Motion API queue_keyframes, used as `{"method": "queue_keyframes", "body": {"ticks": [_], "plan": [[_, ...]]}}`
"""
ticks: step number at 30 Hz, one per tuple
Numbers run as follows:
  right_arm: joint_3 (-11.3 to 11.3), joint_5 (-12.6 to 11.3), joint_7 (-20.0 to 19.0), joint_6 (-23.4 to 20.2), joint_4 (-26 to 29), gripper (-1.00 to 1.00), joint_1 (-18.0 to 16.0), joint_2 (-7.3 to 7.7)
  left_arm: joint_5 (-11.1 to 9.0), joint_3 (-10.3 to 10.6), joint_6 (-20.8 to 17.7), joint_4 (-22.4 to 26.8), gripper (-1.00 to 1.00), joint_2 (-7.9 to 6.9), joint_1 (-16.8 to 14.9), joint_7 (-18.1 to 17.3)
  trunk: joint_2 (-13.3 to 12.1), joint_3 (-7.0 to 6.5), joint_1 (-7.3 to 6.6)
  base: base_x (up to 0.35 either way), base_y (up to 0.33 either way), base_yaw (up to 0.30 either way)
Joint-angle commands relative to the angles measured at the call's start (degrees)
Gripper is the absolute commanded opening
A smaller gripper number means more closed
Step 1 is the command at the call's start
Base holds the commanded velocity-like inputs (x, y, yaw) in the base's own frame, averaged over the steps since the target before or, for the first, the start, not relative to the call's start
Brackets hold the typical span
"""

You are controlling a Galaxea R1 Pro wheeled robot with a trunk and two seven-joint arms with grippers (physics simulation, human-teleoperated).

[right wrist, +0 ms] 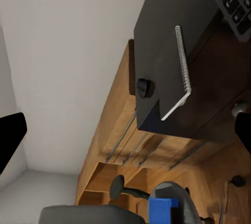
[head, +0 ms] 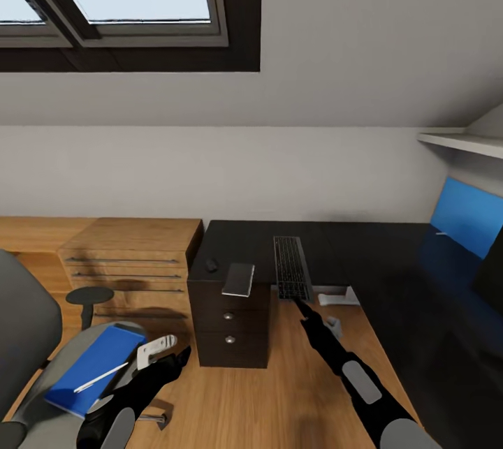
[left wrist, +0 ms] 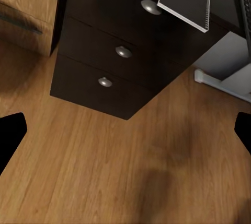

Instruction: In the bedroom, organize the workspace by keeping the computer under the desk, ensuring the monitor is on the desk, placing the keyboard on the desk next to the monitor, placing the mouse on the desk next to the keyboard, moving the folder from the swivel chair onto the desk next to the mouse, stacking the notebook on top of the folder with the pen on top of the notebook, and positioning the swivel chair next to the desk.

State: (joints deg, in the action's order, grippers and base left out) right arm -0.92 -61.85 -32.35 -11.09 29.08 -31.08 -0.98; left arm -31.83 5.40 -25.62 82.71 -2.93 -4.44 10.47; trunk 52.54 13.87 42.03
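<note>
Dark, nearly black wood makes up the L-shaped desk against the pale wall, with a three-drawer pedestal at its near left end. On the desktop lie a black flat keyboard, a small black mouse near the left edge, and a grey spiral-bound notebook that overhangs the front edge above the drawers. A blue-screened monitor stands at the far right of the desk. To the left, a grey swivel chair carries a blue flat folder on its seat, and a white pen lies on the folder. A light wooden chest of drawers stands between chair and desk.

The left gripper hangs over the wooden floor just beside the chair seat, fingers spread wide with nothing between them. The right gripper reaches to the keyboard's near end; its fingers likewise stand wide apart and bare in the right wrist view.
</note>
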Motion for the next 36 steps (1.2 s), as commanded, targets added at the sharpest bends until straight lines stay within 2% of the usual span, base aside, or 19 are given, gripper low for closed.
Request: {"method": "queue_keyframes", "body": {"ticks": [1,8,20,28,36], "plan": [[-0.11,-0.62,0.14,-0.19,0.0,1.0,-0.04,0.09,-0.61,0.14,-0.13,0.08,1.0,-0.06,-0.04,0.55,0.48,0.26,0.23,0.0,0.0,0.0],[-0.26,-0.72,1.39,-0.07,0.01,1.0,-0.04,2.0,-0.61,0.14,-0.13,0.08,1.0,-0.06,-0.04,0.54,3.28,1.52,1.77,0.0,0.0,0.0],[-0.12,-0.41,1.68,-0.79,0.33,1.0,-0.04,2.46,-0.61,0.14,-0.13,0.08,1.0,-0.02,-0.04,0.6,8.1,3.68,4.41,0.0,0.0,0.0],[-0.04,-0.53,1.48,-0.86,0.44,1.0,-0.04,4.44,-0.64,0.13,-0.18,0.14,1.0,-0.06,-0.04,0.61,11.3,5.11,6.16,0.0,0.0,0.0],[-0.05,-0.51,1.41,-0.87,0.45,1.0,-0.02,4.66,-0.64,0.14,-3.46,0.17,1.0,0.01,-0.04,0.6,14.51,6.55,7.92,0.0,0.0,0.0]]}}
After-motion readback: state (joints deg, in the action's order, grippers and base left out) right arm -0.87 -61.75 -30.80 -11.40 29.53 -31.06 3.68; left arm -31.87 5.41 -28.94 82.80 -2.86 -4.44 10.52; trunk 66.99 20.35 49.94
